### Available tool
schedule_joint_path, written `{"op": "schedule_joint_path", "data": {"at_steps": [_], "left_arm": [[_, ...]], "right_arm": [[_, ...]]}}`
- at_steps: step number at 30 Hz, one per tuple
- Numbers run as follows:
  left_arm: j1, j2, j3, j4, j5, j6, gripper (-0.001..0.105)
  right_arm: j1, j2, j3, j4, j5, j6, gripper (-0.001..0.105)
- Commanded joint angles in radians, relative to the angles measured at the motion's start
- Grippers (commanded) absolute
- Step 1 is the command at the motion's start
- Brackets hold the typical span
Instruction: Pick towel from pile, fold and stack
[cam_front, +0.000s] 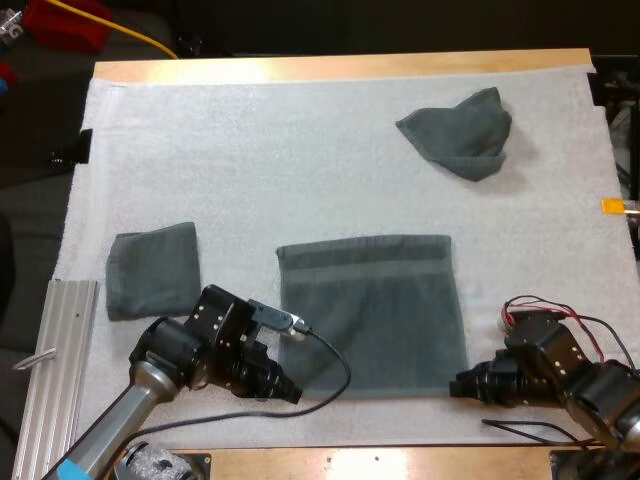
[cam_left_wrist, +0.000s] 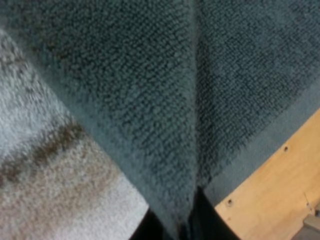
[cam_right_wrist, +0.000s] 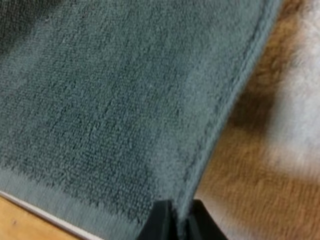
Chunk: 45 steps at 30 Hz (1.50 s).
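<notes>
- Towel (cam_front: 370, 310) lies spread on the near middle of the white mat (cam_front: 280, 150) with its near edge held up; a folded towel (cam_front: 153, 268) sits to its left and a crumpled towel (cam_front: 460, 132) far off to the right.
- Left gripper (cam_front: 292, 390) is pinched on the Towel's near left corner; right gripper (cam_front: 462, 385) is clamped on its near right corner.
- Cloth is pinched between the fingertips in the wrist views; the left corner seems raised into a ridge.

Robot lab bench: wooden table (cam_front: 340, 68), white mat (cam_front: 300, 170) (aluminium rail (cam_front: 60, 370) alongside).
</notes>
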Motion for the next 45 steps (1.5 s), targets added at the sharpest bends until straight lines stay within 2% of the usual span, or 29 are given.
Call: {"op": "schedule_joint_path", "data": {"at_steps": [1, 11, 20, 25, 30, 36, 40, 45], "left_arm": [[-0.011, -0.014, -0.004, 0.021, -0.015, -0.011, 0.000], [-0.067, -0.068, -0.004, 0.064, -0.017, -0.023, 0.000], [-0.040, -0.045, -0.004, -0.016, -0.010, -0.037, 0.000], [0.034, 0.032, -0.004, -0.058, 0.039, -0.038, 0.000], [0.110, 0.127, -0.004, -0.131, 0.135, -0.038, 0.000], [0.171, 0.199, -0.004, -0.197, 0.190, -0.051, 0.000], [0.207, 0.228, -0.004, -0.237, 0.216, -0.090, 0.000], [0.269, 0.264, -0.004, -0.344, 0.300, -0.191, 0.000]], "right_arm": [[0.011, -0.014, -0.005, 0.029, 0.012, 0.020, 0.001], [0.088, -0.061, -0.005, 0.071, 0.043, 0.104, 0.001], [0.085, -0.055, -0.005, 0.009, 0.073, 0.201, 0.001], [0.058, -0.021, -0.005, -0.052, 0.108, 0.246, 0.001], [-0.008, 0.065, -0.005, -0.135, 0.048, 0.253, 0.001], [-0.104, 0.151, -0.005, -0.250, -0.010, 0.273, 0.001], [-0.168, 0.194, -0.005, -0.319, -0.041, 0.285, 0.001], [-0.235, 0.259, -0.005, -0.431, -0.092, 0.314, 0.001]]}}
